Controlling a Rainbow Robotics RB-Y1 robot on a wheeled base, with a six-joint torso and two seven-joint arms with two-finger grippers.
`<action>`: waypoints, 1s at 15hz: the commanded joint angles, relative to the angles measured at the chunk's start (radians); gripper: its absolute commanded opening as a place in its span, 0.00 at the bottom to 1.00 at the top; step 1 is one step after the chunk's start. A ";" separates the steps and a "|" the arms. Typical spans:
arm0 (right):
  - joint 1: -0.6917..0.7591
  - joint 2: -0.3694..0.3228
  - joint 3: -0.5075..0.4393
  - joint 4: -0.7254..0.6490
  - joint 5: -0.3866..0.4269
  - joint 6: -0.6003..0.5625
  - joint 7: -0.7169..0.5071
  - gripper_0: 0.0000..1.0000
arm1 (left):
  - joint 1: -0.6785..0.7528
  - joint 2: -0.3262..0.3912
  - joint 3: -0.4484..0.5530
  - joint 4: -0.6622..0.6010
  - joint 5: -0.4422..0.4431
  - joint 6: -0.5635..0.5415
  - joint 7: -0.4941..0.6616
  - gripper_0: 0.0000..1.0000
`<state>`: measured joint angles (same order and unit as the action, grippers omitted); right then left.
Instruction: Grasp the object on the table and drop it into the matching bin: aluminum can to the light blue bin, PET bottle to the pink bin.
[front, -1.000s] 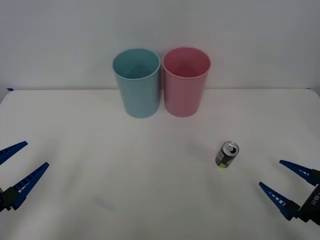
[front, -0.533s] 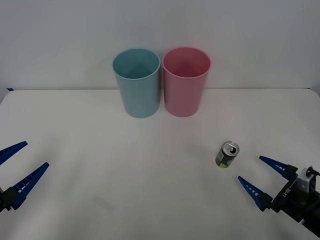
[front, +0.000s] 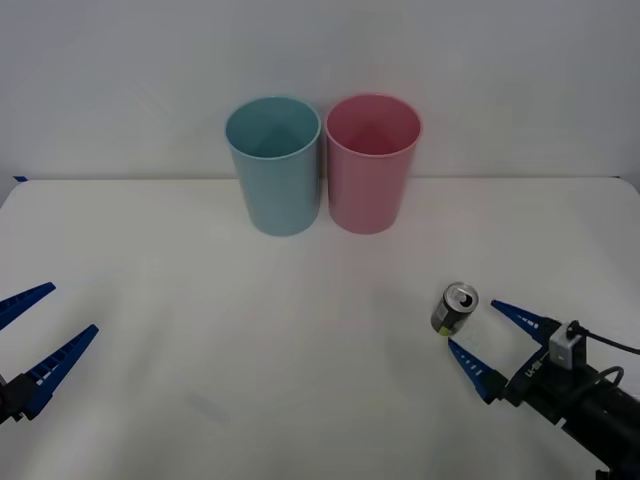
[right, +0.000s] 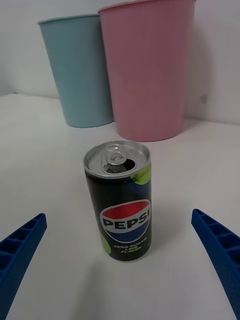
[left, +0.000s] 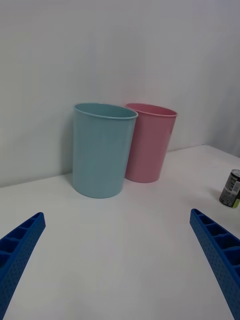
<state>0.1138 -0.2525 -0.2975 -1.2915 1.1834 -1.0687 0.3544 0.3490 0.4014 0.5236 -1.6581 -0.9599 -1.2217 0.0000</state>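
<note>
A small dark aluminum can (front: 455, 308) (right: 120, 204) (left: 230, 188) with a silver top and yellow-green marks stands upright on the white table (front: 300, 340), right of centre. My right gripper (front: 490, 338) (right: 120, 270) is open just to the near right of the can, its blue fingers reaching toward it on both sides without touching. The light blue bin (front: 274, 164) (right: 77, 70) (left: 101, 149) and the pink bin (front: 372, 161) (right: 150, 65) (left: 149, 142) stand side by side at the table's far edge. My left gripper (front: 35, 330) (left: 120, 270) waits open at the near left.
A plain white wall (front: 320, 60) rises behind the bins. Bare table surface lies between the can and the bins and across the left half.
My right gripper has moved forward and left toward the can, from the near right corner to just short of it, on its near right side. The can, the bins and the left arm have not moved.
</note>
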 joint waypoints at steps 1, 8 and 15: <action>-0.023 0.027 0.008 0.000 0.033 0.027 0.006 1.00 | 0.000 0.000 0.000 0.000 0.000 0.000 0.000 1.00; -0.057 0.088 0.031 0.001 0.088 0.102 0.015 1.00 | 0.000 0.000 0.000 0.000 0.000 0.000 0.000 1.00; -0.074 0.096 0.081 0.000 0.093 0.193 0.026 1.00 | 0.000 0.000 0.000 0.000 0.000 0.000 0.000 1.00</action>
<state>0.0401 -0.1564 -0.2198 -1.2913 1.2777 -0.8810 0.3792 0.3490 0.4014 0.5236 -1.6581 -0.9599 -1.2217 0.0000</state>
